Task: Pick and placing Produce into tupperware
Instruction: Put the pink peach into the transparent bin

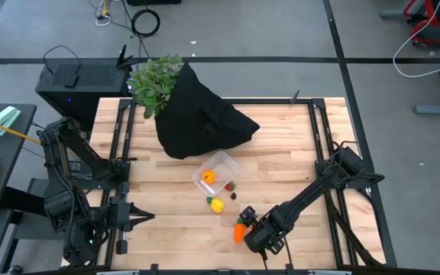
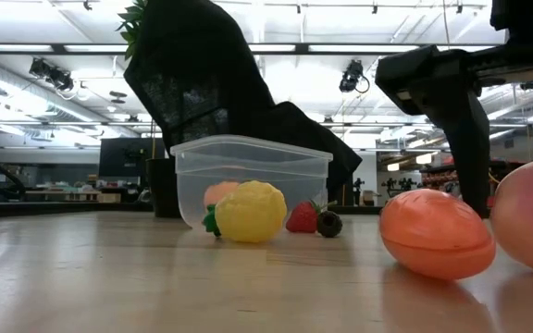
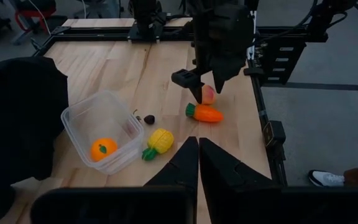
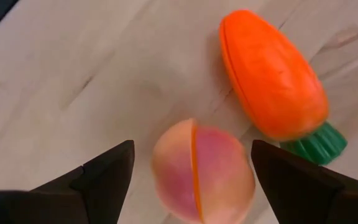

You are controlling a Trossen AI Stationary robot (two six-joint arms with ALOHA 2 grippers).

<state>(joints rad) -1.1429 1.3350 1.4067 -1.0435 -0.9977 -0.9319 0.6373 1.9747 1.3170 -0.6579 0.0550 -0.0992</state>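
Pink peach [image 4: 202,174] sits between the spread fingers of the right gripper [image 4: 191,163], just beside the carrot [image 4: 272,81], away from the tupperware [image 1: 217,174], and being round it might roll off when squeezed.

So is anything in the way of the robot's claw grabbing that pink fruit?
No. The right gripper is open, one finger on each side of the pink fruit, with nothing between them. The carrot lies right beside it, outside the fingers.
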